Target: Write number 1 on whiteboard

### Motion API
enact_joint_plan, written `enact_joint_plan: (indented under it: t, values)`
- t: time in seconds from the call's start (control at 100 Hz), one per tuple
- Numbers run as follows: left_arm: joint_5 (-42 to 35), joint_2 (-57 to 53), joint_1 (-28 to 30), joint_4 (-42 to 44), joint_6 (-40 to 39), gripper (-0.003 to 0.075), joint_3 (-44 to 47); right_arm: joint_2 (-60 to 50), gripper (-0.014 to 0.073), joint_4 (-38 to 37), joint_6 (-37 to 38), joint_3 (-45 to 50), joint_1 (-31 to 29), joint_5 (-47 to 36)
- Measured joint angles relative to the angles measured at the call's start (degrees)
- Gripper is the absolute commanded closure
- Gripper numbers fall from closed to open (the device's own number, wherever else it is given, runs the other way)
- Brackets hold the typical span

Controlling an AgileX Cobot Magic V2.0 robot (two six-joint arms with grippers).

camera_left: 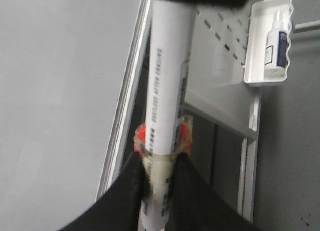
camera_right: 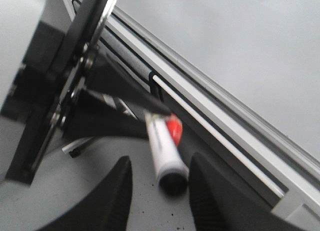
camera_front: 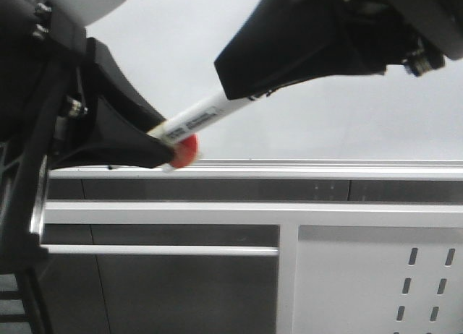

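The whiteboard (camera_front: pixel 304 124) is the pale grey panel across the back, also seen as whiteboard (camera_left: pixel 55 91) and whiteboard (camera_right: pixel 230 36). No number 1 shows on it. My left gripper (camera_left: pixel 160 158) is shut on a white marker (camera_left: pixel 167 71) just behind a round red piece taped to its side. In the front view the left gripper (camera_front: pixel 165 147) holds the marker (camera_front: pixel 199 118) pointing up and to the right. My right gripper (camera_right: pixel 161 162) is open, and the marker's black end (camera_right: pixel 173 181) lies between its fingers, closer to one finger (camera_right: pixel 212 191). The right gripper (camera_front: pixel 242 84) hides that end from the front.
A silver rail (camera_front: pixel 304 168) runs along the whiteboard's lower edge. Below it is a white perforated panel (camera_front: pixel 376 283). A white holder (camera_left: pixel 255 46) with a small bottle (camera_left: pixel 277 41) hangs on that panel. A grey tabletop (camera_right: pixel 100 156) lies below.
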Motion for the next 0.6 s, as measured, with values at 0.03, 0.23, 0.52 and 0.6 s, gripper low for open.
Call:
enact_joint_plan:
  t: [0.03,0.23,0.52,0.6]
  values:
    - [-0.57,0.0,-0.66,0.09,0.0,0.0738,-0.12,0.0,0.0352,0.0,0.0,0.0,0.0,-0.27]
    - [-0.85,0.0,-2.94,0.27,0.0,0.0738,-2.69,0.0,0.0352,0.0,0.0,0.0,0.0,-0.5]
    - [0.86,0.0,-2.94,0.27,0.0,0.0738,-4.58,0.0,0.0352,0.0,0.0,0.0,0.0,0.15]
    - [0.97,0.0,-2.94,0.27,0.0,0.0738,-4.58,0.0,0.0352,0.0,0.0,0.0,0.0,0.15]
